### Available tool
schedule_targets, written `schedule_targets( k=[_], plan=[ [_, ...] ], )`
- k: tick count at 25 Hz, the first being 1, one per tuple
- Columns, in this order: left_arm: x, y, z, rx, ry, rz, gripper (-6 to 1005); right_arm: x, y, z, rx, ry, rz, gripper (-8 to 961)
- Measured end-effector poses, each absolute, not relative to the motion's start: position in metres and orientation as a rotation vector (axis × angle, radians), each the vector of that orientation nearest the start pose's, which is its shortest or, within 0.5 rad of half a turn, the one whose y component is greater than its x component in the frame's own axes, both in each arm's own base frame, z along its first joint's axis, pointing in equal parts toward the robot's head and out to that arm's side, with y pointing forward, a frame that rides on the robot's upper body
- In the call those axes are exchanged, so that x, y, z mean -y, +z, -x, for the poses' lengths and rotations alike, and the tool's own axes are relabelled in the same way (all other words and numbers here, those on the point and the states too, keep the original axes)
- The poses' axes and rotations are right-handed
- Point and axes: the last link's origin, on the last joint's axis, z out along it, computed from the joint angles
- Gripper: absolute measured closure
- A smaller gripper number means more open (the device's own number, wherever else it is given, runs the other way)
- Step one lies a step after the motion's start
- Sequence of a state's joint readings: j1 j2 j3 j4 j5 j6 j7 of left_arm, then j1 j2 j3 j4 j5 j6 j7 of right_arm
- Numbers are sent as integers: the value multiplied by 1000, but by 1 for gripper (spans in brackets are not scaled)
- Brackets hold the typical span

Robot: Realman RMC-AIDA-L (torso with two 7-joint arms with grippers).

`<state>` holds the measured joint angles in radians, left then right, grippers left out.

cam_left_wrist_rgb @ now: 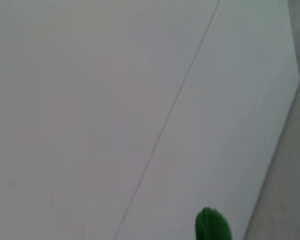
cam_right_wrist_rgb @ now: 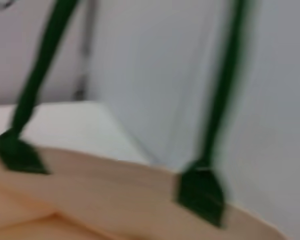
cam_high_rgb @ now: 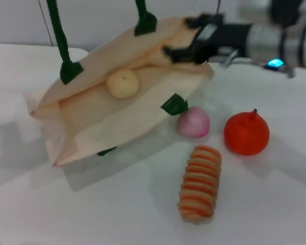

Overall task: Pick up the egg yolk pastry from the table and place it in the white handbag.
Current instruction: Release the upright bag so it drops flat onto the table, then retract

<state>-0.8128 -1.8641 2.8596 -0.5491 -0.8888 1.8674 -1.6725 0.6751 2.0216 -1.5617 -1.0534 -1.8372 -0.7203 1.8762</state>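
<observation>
The white handbag (cam_high_rgb: 112,127) lies tilted on the table with its mouth open. One of its dark green handles (cam_high_rgb: 58,30) is pulled upward out of the head view. The egg yolk pastry (cam_high_rgb: 123,83), a pale beige ball, sits inside the bag's open mouth. My right gripper (cam_high_rgb: 179,37) is open and empty at the bag's far right rim, beside the pastry and apart from it. The right wrist view shows the bag's rim (cam_right_wrist_rgb: 115,190) and both ends of one handle close up. The left wrist view shows only a wall and a green handle tip (cam_left_wrist_rgb: 212,225). My left gripper is out of view.
On the white table (cam_high_rgb: 117,214), to the right of the bag, lie a pink round bun (cam_high_rgb: 194,122), an orange-red round fruit (cam_high_rgb: 246,132) and an orange-striped ridged bread roll (cam_high_rgb: 199,182). The table's far edge runs behind the bag.
</observation>
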Motion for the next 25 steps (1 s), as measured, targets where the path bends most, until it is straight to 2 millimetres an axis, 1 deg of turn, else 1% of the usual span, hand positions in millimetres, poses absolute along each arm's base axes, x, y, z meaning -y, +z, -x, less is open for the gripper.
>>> schedule_targets(
  k=[6,9,12,13,14,17,19,20,21,23,25],
  plan=[
    [-383,156,238,763,-1438,2167,854,-433,26,-136,-338,474,2317,62],
    [-383,156,244,767,-1421,2136,840,-433,41,-142,-374,522,2261,62],
    [-382,155,249,741,-1418,2096,709,-432,52,-150,-395,580,2217,62],
    [-381,154,250,722,-1417,2087,665,-428,58,-156,-385,632,2186,62],
    [-380,152,251,698,-1408,2077,621,-428,58,-156,-385,632,2186,62],
    [-380,143,257,646,-1355,2041,383,-421,64,-166,-342,738,2133,62],
    [-381,134,263,633,-1304,2010,335,-417,65,-175,-304,806,2091,62],
    [-381,134,263,633,-1304,2010,312,-416,64,-180,-289,832,2070,62],
    [-383,124,269,600,-1237,1979,288,-415,63,-186,-278,865,2039,62],
    [-384,113,273,564,-1175,1939,240,-413,63,-199,-252,917,1965,62],
    [-386,104,277,532,-1129,1890,239,-410,62,-212,-222,941,1893,62]
  ],
)
